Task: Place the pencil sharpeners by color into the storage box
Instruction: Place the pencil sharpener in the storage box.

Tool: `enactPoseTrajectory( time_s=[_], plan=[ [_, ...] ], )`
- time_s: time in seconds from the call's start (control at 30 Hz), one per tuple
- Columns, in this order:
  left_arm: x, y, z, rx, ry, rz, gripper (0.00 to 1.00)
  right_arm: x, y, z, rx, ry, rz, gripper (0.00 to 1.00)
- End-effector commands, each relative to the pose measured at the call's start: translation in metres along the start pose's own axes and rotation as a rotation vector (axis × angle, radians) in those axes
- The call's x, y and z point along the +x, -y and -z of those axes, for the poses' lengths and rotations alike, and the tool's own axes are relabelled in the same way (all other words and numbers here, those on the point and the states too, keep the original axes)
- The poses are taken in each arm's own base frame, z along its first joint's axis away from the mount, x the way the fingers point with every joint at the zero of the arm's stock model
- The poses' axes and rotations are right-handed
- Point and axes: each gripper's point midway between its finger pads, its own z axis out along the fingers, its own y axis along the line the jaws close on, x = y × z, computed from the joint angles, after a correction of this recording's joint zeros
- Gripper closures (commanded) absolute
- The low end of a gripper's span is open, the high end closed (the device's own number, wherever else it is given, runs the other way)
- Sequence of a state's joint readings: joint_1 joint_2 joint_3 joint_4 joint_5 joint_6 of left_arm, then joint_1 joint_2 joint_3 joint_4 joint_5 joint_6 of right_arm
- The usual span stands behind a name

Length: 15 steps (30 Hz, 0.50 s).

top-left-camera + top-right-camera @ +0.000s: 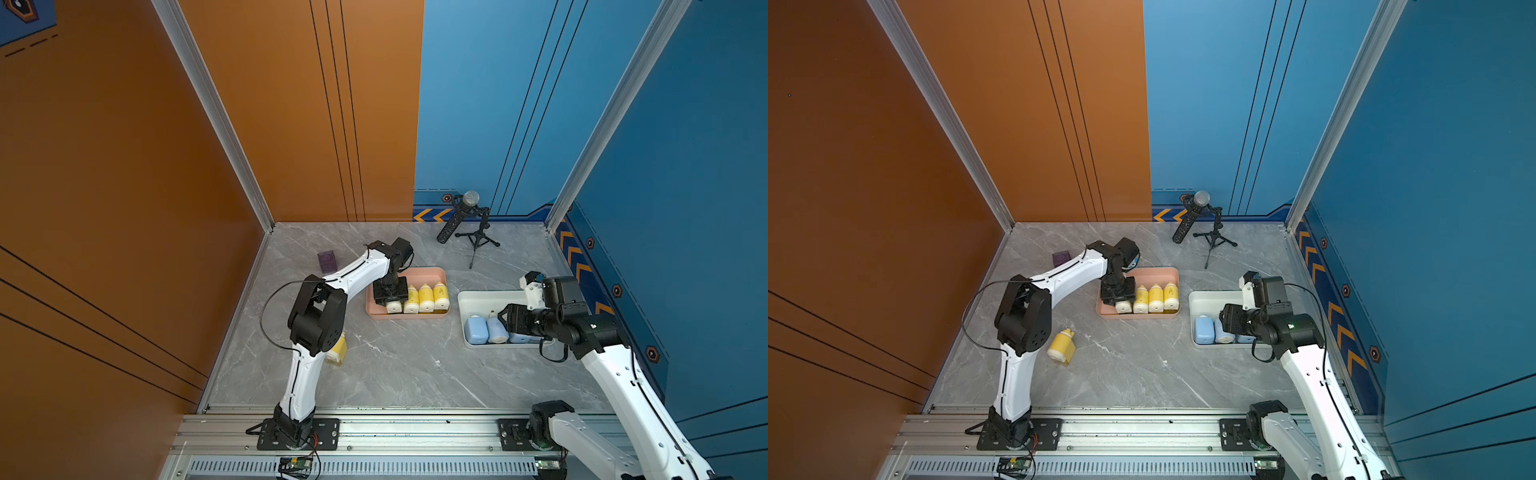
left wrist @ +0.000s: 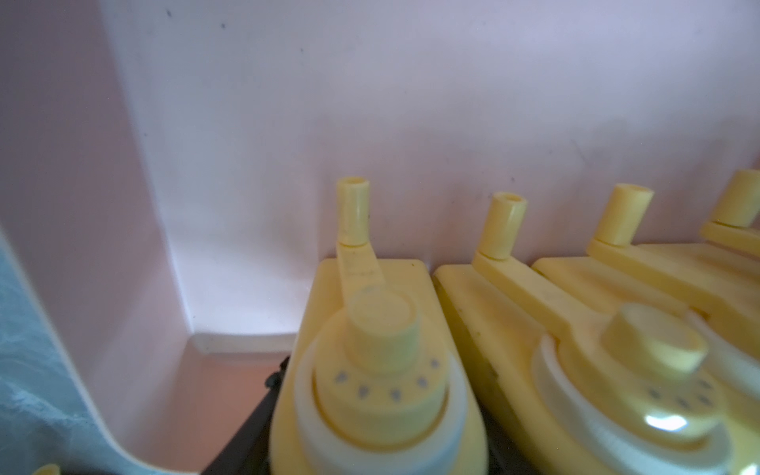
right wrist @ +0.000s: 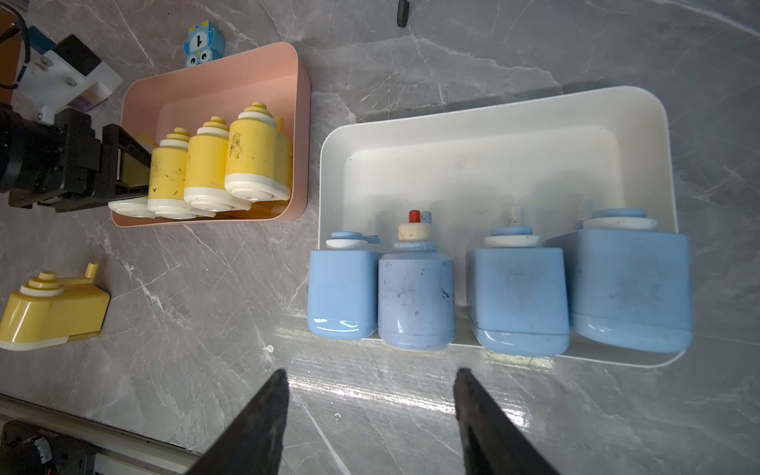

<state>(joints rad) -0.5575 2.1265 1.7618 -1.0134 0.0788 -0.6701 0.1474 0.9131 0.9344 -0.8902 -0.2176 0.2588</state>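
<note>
A pink storage box holds a row of upright yellow pencil sharpeners. My left gripper reaches into it, its black fingers along both sides of the end yellow sharpener, which stands on the box floor. They are not pressing on it. One more yellow sharpener lies on the table by the left arm. A white box holds several light blue sharpeners. My right gripper hangs open and empty before it.
A dark purple cube sits behind the left arm. A small blue owl toy stands behind the pink box. At the back, a microphone on a tripod. The metal rail runs along the table's front edge.
</note>
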Motion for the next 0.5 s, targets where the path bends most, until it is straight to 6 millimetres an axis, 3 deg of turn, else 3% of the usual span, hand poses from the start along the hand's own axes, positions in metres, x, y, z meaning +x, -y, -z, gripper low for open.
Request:
enactPoseTrajectory(
  time_s=[0.0,0.47],
  plan=[
    [-0.001,0.009,0.020,0.026,0.040,-0.003,0.42,0.007,0.000,0.003,-0.009,-0.019,-0.003,0.35],
    [0.001,0.013,0.044,0.062,0.078,0.000,0.42,0.005,-0.002,0.006,-0.019,-0.006,0.000,0.35]
  ],
)
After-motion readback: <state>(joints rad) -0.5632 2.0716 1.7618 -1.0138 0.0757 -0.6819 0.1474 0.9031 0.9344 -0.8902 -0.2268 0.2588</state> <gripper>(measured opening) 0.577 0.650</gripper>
